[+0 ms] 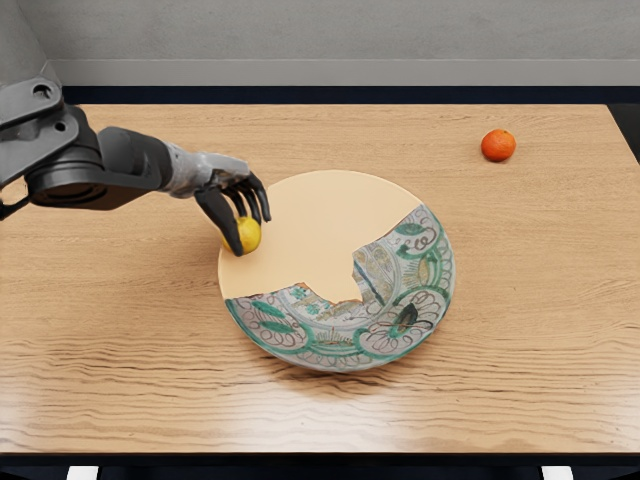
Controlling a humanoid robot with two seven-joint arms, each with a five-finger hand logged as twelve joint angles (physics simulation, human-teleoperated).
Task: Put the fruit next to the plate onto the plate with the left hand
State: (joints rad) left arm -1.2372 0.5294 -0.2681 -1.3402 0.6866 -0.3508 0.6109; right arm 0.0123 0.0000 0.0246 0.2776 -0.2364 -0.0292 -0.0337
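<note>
At the left rim of the plate (330, 215): left hand (232, 203), arm entering from the left edge, dark fingers curled down round a small yellow fruit (248, 235), one finger in front, the others over its top. Fruit sits just over the rim, possibly resting on it; this view does not settle that. Plate part plain tan, part green scroll pattern. Orange fruit (498, 145) lies well apart, near the far right corner of the table (120, 350).

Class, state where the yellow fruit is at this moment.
Head view: the yellow fruit is left of centre, at the left rim of the plate, held in the left hand, far from the orange.
</note>
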